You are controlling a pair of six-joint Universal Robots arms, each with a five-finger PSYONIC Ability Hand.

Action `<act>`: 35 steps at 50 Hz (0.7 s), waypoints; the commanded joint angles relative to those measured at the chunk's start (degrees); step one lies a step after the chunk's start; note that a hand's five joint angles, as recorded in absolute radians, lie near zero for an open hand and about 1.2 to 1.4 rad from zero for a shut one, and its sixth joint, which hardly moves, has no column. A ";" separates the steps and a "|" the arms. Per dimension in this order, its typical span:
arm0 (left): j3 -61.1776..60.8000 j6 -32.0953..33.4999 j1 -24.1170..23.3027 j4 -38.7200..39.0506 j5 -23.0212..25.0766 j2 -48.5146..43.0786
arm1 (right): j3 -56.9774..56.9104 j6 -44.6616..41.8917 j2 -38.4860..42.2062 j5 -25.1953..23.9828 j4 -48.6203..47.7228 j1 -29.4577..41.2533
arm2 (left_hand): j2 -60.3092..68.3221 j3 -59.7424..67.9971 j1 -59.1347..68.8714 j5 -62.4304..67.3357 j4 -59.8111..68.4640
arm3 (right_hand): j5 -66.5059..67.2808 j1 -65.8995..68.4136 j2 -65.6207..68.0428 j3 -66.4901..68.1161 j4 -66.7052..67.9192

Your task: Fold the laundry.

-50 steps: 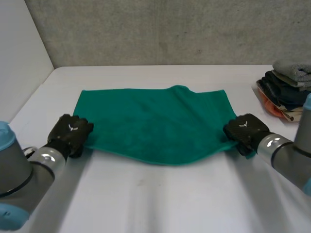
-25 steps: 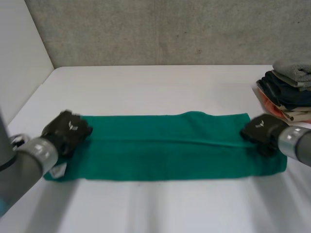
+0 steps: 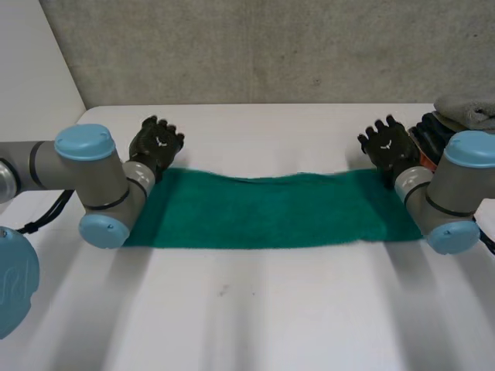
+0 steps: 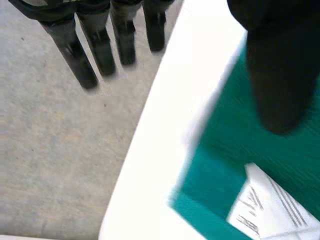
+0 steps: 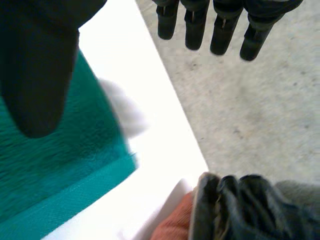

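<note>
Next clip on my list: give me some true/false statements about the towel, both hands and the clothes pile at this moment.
1. The green towel lies as a long strip across the white table. True.
2. The left hand is clamped on a towel corner. False: its fingers are straight and hold nothing.
3. The right hand is open. True.
4. The pile of folded clothes sits beside the left arm. False: it is on the right arm's side.
5. A white label shows on the towel near the left hand. True.
</note>
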 commanded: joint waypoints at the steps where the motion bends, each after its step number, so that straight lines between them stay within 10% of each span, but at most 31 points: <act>1: -1.24 -3.14 -1.57 2.33 -1.05 3.31 | -0.17 3.16 -3.18 4.52 -3.13 1.07 | -6.81 -7.17 -2.17 -6.83 -6.47 | -2.78 -2.88 -2.08 -2.47 -2.70; 17: -21.45 -14.39 -1.31 2.41 -0.26 23.09 | 16.95 19.07 -20.07 3.40 25.85 -3.13 | -6.81 -7.17 -2.17 -6.83 -6.47 | 1.65 1.55 2.35 1.96 1.73; 28: -27.09 -15.80 -1.57 2.85 0.80 23.62 | 21.63 19.69 -15.78 -3.03 19.82 -7.37 | -6.81 -7.17 -2.17 -6.83 -6.47 | 10.91 10.81 11.62 11.22 10.99; 31: -27.53 -15.89 -1.66 2.85 0.71 23.54 | 21.10 19.69 -14.27 -2.85 18.67 -7.45 | -6.81 -7.17 -2.17 -6.83 -6.47 | 31.68 31.58 32.38 31.99 31.76; 32: -27.70 -15.89 -1.66 2.85 0.80 23.54 | 20.58 19.43 -14.01 -2.59 17.88 -7.45 | -6.81 -7.17 -2.17 -6.83 -6.47 | 66.87 66.76 67.57 67.17 66.95; 35: -28.23 -15.89 -1.66 3.20 0.80 23.89 | 20.74 18.73 -14.26 -1.89 17.61 -7.98 | -6.81 -7.17 -2.17 -6.83 -6.47 | 67.22 67.12 67.92 67.53 67.30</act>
